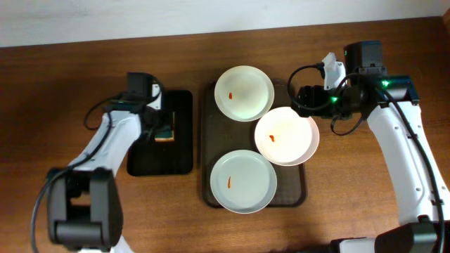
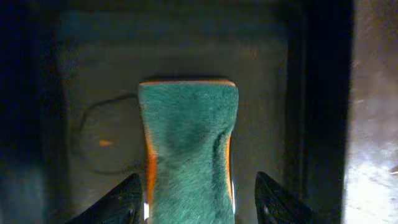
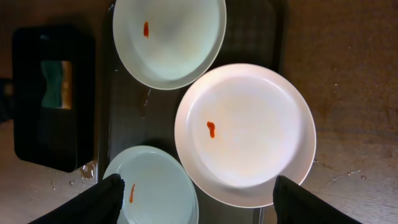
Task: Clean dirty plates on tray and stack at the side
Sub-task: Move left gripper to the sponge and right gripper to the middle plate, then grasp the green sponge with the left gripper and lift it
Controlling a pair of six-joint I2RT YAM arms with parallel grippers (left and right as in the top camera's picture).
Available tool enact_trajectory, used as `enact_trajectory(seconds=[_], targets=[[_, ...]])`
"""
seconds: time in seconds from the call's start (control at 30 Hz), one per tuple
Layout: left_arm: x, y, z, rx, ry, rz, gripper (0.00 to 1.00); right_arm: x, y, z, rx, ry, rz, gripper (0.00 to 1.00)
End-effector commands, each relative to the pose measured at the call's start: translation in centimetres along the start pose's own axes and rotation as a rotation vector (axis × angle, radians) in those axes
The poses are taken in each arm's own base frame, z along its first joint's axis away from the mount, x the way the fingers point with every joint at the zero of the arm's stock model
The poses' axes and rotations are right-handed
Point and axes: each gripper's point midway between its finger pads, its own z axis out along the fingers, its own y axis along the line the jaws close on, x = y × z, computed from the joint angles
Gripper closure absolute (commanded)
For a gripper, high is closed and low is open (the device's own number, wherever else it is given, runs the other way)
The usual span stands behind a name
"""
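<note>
The three plates point(image 3: 245, 134), each red-smeared, lie on the tray point(image 1: 209, 139) directly below the right tool point(image 3: 202, 199), which is wide open, empty and touching nothing. They are judged rigid, light, glazed, slippery and breakable; take the nearest by its overhanging rim. The left tool point(image 2: 199, 202) is open astride a soft green sponge point(image 2: 186, 137) on the black tray point(image 2: 93, 74); contact cannot be confirmed.
</note>
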Motion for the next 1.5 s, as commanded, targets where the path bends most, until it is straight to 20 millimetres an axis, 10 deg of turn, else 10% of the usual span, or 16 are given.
enact_trajectory(seconds=[0.0,0.17,0.3,0.37,0.4,0.6,0.7,0.8,0.97,1.0,1.07,1.17,1.33,1.43,1.47], targets=[[0.6,0.7,2.9,-0.104,0.034,0.042,0.46,-0.4,0.1,-0.2,0.008,-0.010,-0.001,0.22],[2.9,0.6,5.4,-0.123,0.123,0.059,1.00,-0.3,0.2,-0.2,0.006,-0.006,0.000,0.22],[0.9,0.2,1.6,-0.119,0.103,0.040,1.00,-0.1,0.2,-0.2,0.007,0.000,0.002,0.22],[-1.1,-0.2,-2.2,-0.114,0.060,0.040,0.38,-0.1,0.2,-0.2,0.007,0.000,0.002,0.22],[-1.5,-0.3,-3.0,-0.112,0.043,0.040,0.28,-0.1,0.2,-0.2,0.007,0.000,0.002,0.23],[-0.9,0.5,1.0,-0.149,0.044,0.043,0.31,-0.2,0.2,-0.2,0.007,-0.001,0.002,0.22],[0.0,0.8,4.4,-0.153,0.079,0.045,0.46,-0.2,0.2,-0.2,0.007,0.000,0.002,0.22],[1.5,0.9,6.6,-0.153,0.135,0.047,0.94,-0.1,0.2,-0.2,0.007,0.000,0.002,0.22],[0.7,0.6,3.2,-0.151,0.150,0.046,1.00,-0.1,0.1,-0.2,0.007,0.000,0.002,0.22],[0.1,0.4,1.5,-0.150,0.139,0.046,0.90,-0.1,0.2,-0.2,0.007,0.000,0.002,0.22],[-0.1,0.4,-0.2,-0.153,0.133,0.046,0.41,0.0,0.1,-0.2,0.008,0.007,0.005,0.22],[1.2,0.7,-0.1,-0.158,0.180,0.045,0.33,1.0,-1.3,0.0,0.081,0.040,0.018,0.22],[4.6,0.2,2.2,-0.126,0.236,0.055,0.51,2.5,-2.7,1.0,0.137,0.088,0.033,0.22],[6.5,0.4,3.9,-0.116,0.238,0.053,1.00,3.1,-3.1,1.4,0.148,0.105,0.038,0.22],[6.5,0.3,3.9,-0.110,0.239,0.052,1.00,3.0,-3.5,1.4,0.172,0.103,0.037,0.22]])
